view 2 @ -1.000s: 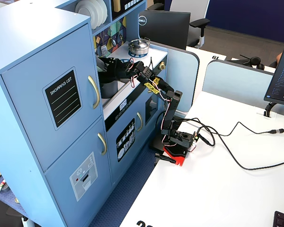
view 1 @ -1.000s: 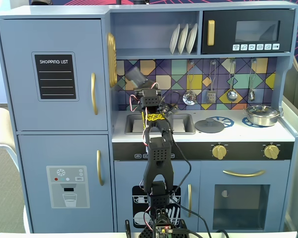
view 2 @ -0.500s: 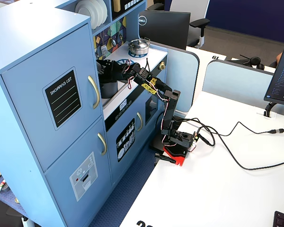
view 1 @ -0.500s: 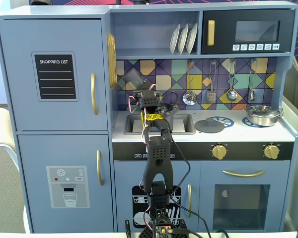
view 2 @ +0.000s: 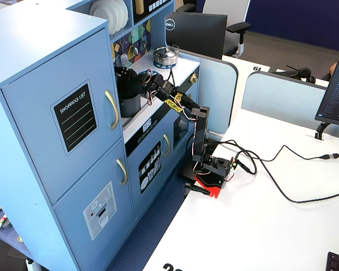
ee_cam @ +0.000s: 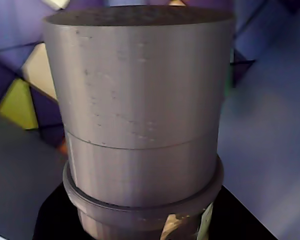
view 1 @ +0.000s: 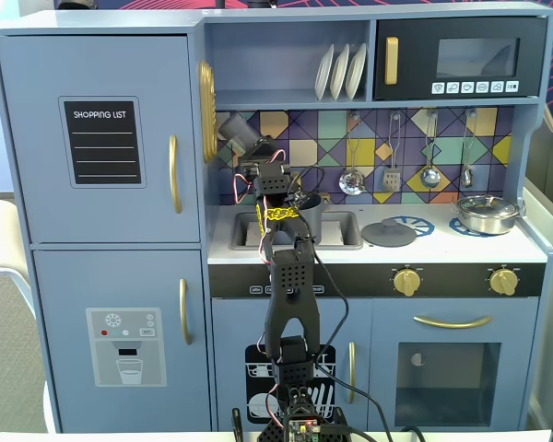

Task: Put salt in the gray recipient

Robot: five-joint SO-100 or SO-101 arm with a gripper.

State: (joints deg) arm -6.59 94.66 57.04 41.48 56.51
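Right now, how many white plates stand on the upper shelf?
3: left plate, middle plate and right plate, upright side by side left of the microwave. More may be hidden.

Slim black arm, yellow-black tape band, red-white cables, red base.

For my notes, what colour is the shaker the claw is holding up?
Plain matte gray; the salt shaker shows best in the wrist view.

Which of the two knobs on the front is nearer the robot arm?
The left gold knob, below the flat gray lid; the other knob sits under the shiny pan.
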